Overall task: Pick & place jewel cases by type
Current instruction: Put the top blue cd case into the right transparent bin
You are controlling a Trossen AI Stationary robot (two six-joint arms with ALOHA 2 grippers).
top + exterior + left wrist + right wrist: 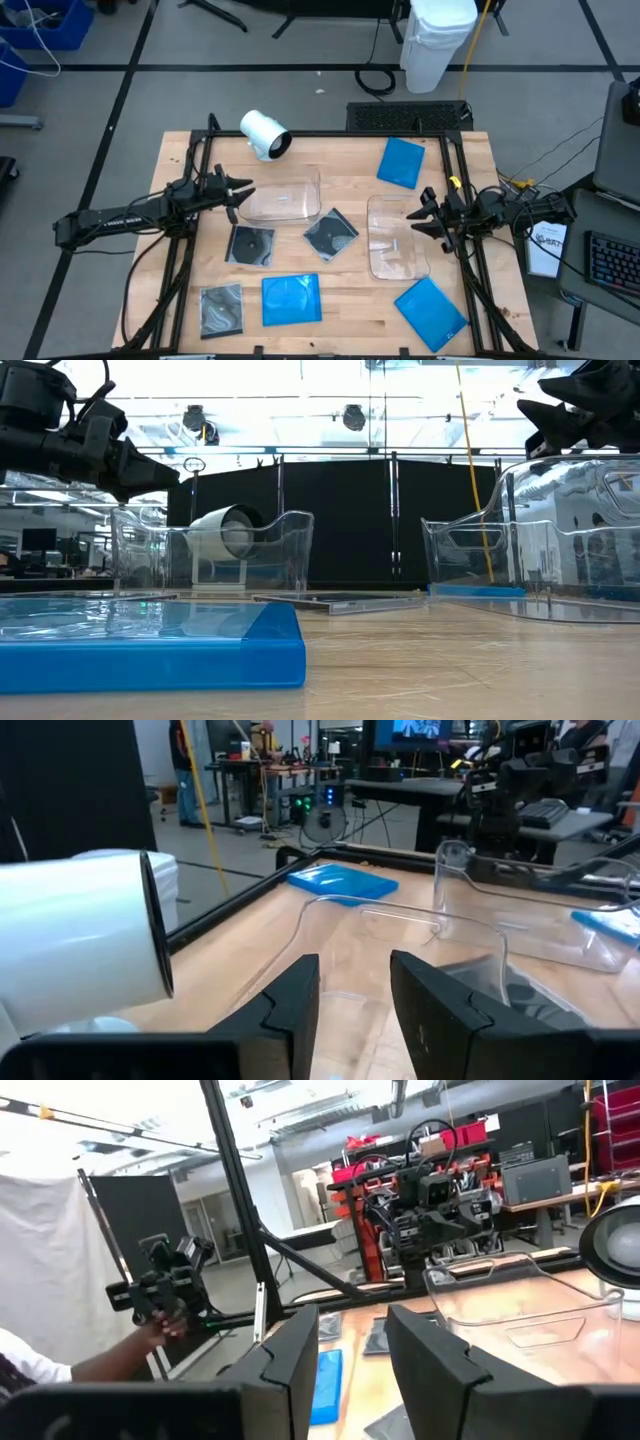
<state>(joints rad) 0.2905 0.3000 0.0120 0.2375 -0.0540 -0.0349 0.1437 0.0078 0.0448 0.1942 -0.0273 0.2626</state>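
Three blue jewel cases lie flat on the wooden table: far right, near middle and near right. Three dark jewel cases showing discs lie flat at the middle and near left. My left gripper hovers open at the left end of a clear tray, its fingers apart with nothing between them. My right gripper hovers open at the right side of a second clear tray, holding nothing.
A white cylinder lies on its side at the far left, close beside my left gripper. A black frame rail borders the table. Beyond the table a person's hand holds a dark device.
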